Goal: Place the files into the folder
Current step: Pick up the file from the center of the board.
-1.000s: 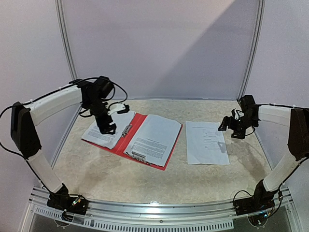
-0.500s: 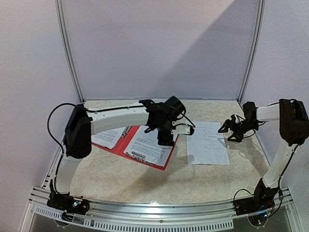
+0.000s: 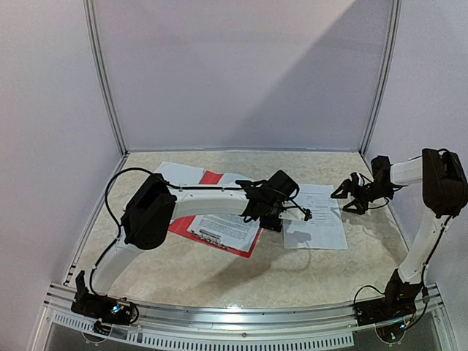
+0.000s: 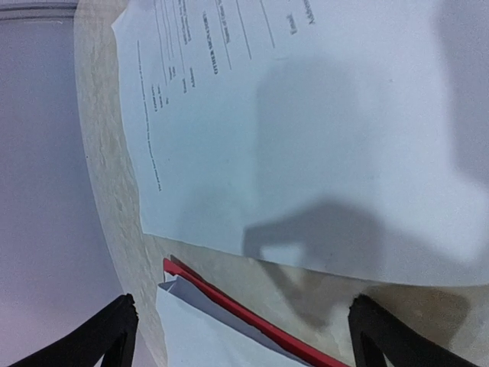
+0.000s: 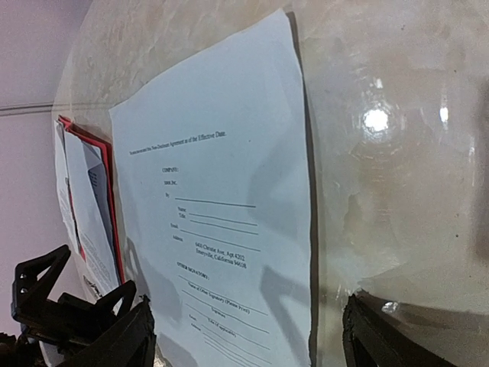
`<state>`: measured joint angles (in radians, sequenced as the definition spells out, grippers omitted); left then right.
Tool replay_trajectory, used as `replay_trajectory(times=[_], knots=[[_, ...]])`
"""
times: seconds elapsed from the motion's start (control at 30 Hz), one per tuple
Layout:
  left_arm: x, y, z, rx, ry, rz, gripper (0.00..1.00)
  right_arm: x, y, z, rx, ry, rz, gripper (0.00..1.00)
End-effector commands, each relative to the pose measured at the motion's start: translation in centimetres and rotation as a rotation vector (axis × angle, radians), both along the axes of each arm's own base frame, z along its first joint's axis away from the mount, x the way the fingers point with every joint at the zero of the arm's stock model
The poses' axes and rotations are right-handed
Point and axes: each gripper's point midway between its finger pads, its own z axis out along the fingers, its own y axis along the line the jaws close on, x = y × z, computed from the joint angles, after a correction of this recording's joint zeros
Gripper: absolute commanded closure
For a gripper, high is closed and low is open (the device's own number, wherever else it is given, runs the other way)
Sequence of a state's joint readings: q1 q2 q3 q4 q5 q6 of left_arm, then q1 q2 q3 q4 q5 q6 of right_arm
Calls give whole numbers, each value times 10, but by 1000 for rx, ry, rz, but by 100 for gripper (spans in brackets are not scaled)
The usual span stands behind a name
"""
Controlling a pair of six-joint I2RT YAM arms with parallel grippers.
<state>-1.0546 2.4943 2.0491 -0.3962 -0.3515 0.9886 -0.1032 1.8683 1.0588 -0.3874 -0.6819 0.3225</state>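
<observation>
Ok so, the files: one loose sheet (image 3: 325, 223) of printed paper is lying flat on the surface (image 3: 219, 281), right of centre, not in the folder yet. The rest of the files (image 3: 228, 225) are already sitting in the red folder (image 3: 211, 178). It lies open left of centre with sheets on both halves. There's a small silver clip (image 3: 209, 235) at the near edge of the right-hand stack. Folder and loose sheet are just beside each other with a strip of bare surface between them. That gap shows up nicely on my left wrist cam.

My left arm is stretched across the folder, and the left pincer (image 3: 298, 210) hangs over the loose sheet's left edge. Its fingers are spread wide with nothing in them, throwing a shadow on the paper. My right pincer (image 3: 344, 199) is near the sheet's far right corner, also released and empty. I can't tell from the top cam how high either one sits.
</observation>
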Motion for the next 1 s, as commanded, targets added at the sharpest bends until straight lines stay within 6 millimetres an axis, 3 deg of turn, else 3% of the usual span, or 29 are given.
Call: replay_trajectory(times=[0.0,0.37,0.73,0.83,0.97], knots=[[-5,-11,-18,2,-3,-28,1,-14,4,-27,33,75,16,17],[-8,-15,-22,-13,20,-27,1,-24,19,-30,150,87,24,17],[-11,-16,-26,-16,40,-29,1,-26,33,0,269,11,41,19],[-11,-16,-28,-15,45,-29,1,-26,35,0,290,9,35,28],[-11,-16,-26,-19,51,-22,1,-27,36,-1,297,18,32,69]])
